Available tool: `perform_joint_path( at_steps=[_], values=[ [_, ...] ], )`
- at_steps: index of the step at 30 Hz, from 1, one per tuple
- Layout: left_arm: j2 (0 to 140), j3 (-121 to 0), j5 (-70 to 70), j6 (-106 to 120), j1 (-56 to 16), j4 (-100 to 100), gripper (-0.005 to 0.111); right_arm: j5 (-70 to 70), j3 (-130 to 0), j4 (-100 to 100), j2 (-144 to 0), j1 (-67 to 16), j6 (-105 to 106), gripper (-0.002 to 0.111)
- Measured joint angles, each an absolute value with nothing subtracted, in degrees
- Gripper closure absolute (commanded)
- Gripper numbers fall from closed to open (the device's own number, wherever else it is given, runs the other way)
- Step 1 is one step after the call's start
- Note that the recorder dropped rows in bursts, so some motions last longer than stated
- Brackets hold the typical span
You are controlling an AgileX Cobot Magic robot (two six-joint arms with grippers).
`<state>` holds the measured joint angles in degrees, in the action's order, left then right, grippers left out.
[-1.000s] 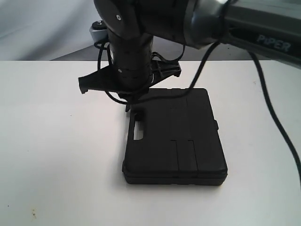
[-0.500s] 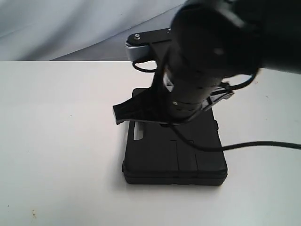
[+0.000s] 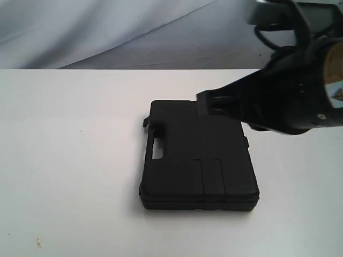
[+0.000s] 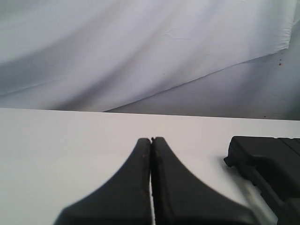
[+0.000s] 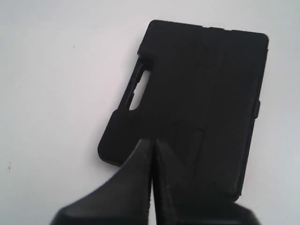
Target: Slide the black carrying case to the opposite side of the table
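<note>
The black carrying case (image 3: 198,160) lies flat on the white table (image 3: 69,160), its handle slot (image 3: 158,150) facing left. The right arm (image 3: 289,101) hangs blurred over the case's far right corner. In the right wrist view my right gripper (image 5: 152,139) is shut and empty, raised above the case (image 5: 201,84) near one corner. My left gripper (image 4: 151,138) is shut with nothing in it, over bare table (image 4: 56,140). A corner of the case (image 4: 267,159) shows off to one side of it. The left gripper does not appear in the exterior view.
A pale cloth backdrop (image 3: 107,32) hangs beyond the table's far edge (image 3: 80,69). A few small specks (image 3: 37,243) mark the tabletop near the front left.
The right arm has swung from the left of the case, across it, to the right side of the view. The case has not moved.
</note>
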<state>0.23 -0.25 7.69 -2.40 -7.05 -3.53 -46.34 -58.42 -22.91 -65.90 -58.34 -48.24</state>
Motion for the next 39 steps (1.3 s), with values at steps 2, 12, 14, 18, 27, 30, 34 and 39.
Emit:
perform_joint_path(
  at_steps=[2,12,14,18,27,30,34,39],
  values=[
    [0.2,-0.2,7.7,-2.4,-7.0,-3.5,0.107,-44.6,-56.2,-23.1,-63.2,-56.5,-48.8,0.108],
    [0.2,-0.2,7.7,-2.4,-7.0,-3.5,0.107,-32.2,-39.4,-20.1,-48.1,-41.3,-49.6,0.108],
    [0.2,-0.2,7.7,-2.4,-7.0,-3.5,0.107,-30.3,-35.8,-19.7,-45.4,-37.9,-49.6,0.108],
    [0.2,-0.2,7.7,-2.4,-7.0,-3.5,0.107,-23.4,-27.2,-17.9,-39.8,-32.1,-49.6,0.108],
    [0.2,-0.2,7.7,-2.4,-7.0,-3.5,0.107,-7.5,-10.3,-5.5,-27.3,-23.1,-36.7,0.108],
    [0.2,-0.2,7.7,-2.4,-7.0,-3.5,0.107,-6.5,-6.9,-4.1,-22.0,-20.8,-32.0,0.108],
    [0.2,-0.2,7.7,-2.4,-7.0,-3.5,0.107,-5.6,-4.3,-2.4,-14.0,-17.5,-27.6,0.108],
    [0.2,-0.2,7.7,-2.4,-7.0,-3.5,0.107,-5.8,-1.3,-1.0,-3.7,-12.9,-25.1,0.108]
  ],
)
